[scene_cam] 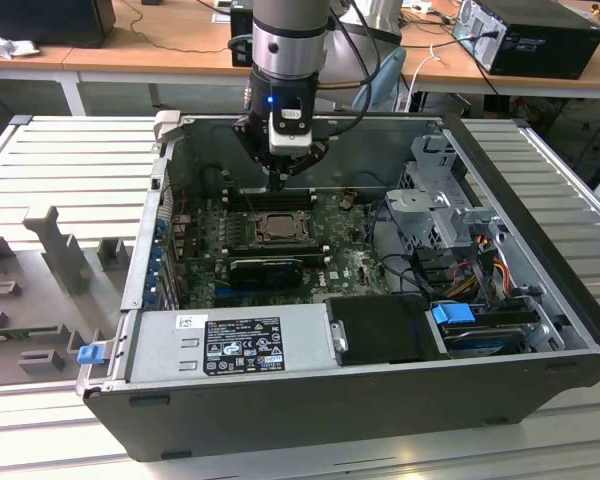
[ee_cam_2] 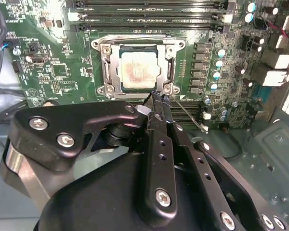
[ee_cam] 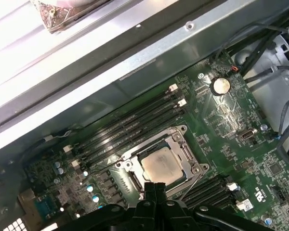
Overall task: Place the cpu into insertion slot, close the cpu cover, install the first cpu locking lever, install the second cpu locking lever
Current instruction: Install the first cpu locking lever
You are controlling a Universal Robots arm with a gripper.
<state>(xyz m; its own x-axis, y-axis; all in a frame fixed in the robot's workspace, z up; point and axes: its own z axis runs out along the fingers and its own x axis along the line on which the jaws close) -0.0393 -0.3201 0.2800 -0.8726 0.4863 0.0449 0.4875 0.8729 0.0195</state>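
The cpu (ee_cam_2: 137,71) lies flat in the insertion slot (scene_cam: 252,240) on the green motherboard, its pale face up. Its beige face shows too in the first wrist view (ee_cam: 161,165) and as a small square in the exterior view (scene_cam: 278,228). The silvery cpu cover (ee_cam_2: 107,67) lies down around the chip, which shows through its window. My gripper (ee_cam_2: 158,98) is shut, its black fingertips pressed together in the air some way above the socket. A thin metal locking lever (ee_cam_2: 189,117) slants away from one corner of the socket, below the fingers. In the exterior view the gripper (scene_cam: 283,182) hangs above the socket.
Long black memory slots (ee_cam_2: 149,14) run along one side of the socket. A black ribbed card (scene_cam: 265,268) lies on its near side. The grey power supply (scene_cam: 230,340), the drive cage (scene_cam: 440,210) and loose cables (scene_cam: 380,250) crowd the case. A coin battery (ee_cam: 220,85) sits on the board.
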